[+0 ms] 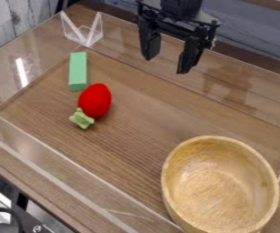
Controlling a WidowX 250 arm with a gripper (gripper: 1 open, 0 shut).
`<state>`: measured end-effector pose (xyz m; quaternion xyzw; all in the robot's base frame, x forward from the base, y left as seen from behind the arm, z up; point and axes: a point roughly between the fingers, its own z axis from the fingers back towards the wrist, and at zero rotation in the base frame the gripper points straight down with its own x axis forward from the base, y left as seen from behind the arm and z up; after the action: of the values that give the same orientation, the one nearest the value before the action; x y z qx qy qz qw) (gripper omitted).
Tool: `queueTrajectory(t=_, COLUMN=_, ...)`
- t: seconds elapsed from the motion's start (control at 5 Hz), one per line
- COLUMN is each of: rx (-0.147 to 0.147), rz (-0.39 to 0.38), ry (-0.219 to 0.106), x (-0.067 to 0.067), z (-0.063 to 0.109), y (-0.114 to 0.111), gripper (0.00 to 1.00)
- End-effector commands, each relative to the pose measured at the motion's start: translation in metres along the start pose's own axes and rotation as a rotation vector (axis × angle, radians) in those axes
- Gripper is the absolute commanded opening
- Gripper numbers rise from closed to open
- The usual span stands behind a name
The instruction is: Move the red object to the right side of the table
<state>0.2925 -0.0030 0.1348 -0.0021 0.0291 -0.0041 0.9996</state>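
Camera view, nr to far: shows pale round bowl [220,187], empty, at btm R, then red toy fruit [95,101] on table [136,136], L of and nearer than gripper [171,64], w/ jaws wide open, holding nothing.

Bowl [220,186] near front right, fruit [95,101] at left, block [78,70] (slightly left) behind fruit
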Motion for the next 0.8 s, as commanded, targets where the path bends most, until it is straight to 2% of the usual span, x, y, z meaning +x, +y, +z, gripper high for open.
queueTrajectory(t=0.0, rx=0.001, rz=-0.029, ry=0.026, x=-0.004, z=-0.020, y=0.008, gripper=1.00)
queueTrajectory(t=0.2, rx=0.010, rz=-0.025, ry=0.018, x=-0.016, z=-0.040, y=0.030, gripper=1.00)
queueTrajectory(t=0.4, rx=0.020, rz=-0.026, ry=-0.034, x=-0.025, z=-0.048, y=0.052, gripper=1.00)
queueTrajectory(t=0.6, rx=0.027, rz=0.032, ry=-0.080, x=-0.035, z=-0.041, y=0.081, gripper=1.00)
